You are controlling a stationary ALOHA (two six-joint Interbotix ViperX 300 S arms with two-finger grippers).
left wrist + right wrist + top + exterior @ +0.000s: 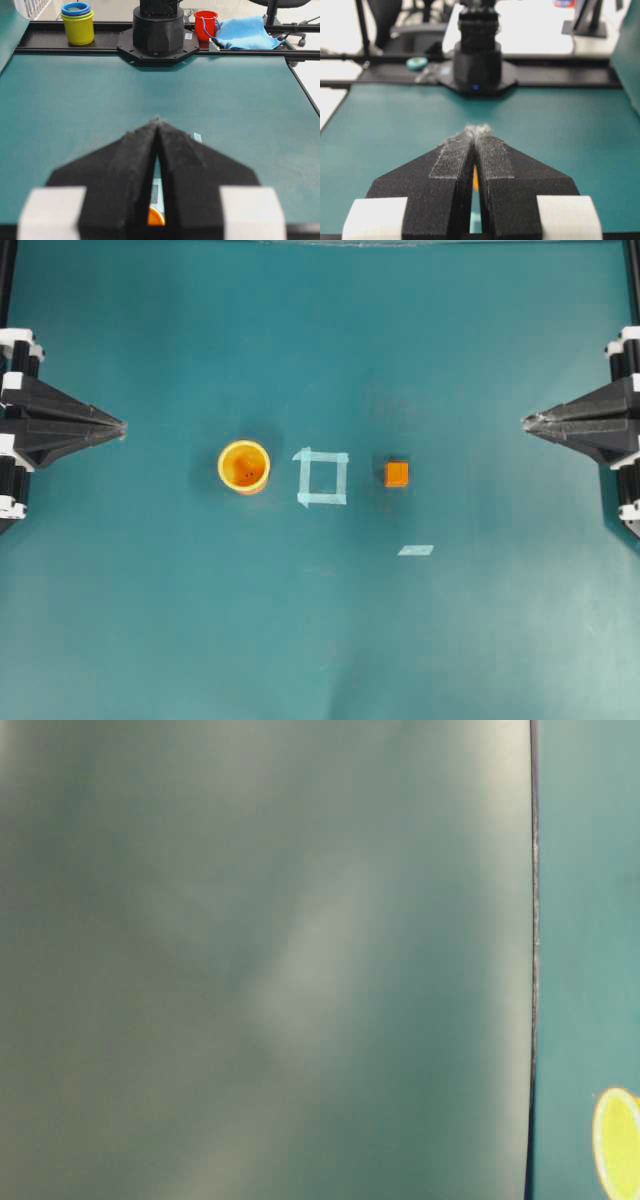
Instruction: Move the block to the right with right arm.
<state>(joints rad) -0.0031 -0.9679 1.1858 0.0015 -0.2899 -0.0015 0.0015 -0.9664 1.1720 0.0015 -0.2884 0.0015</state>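
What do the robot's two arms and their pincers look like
Both arms are black with white joint pieces. Each ends in a black wedge tapering to a point: the left pincer and the right pincer. From the wrist cameras, the fingers carry fuzzy grey strips along their inner edges, with white blocks at the rear corners. No markings visible.

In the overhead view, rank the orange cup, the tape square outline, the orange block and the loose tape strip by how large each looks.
1. Orange cup and tape square outline: footprints look about alike, so no ranking between them.
2. Orange block: about twice the strip in area.
3. Loose tape strip: longer than the block but thin.
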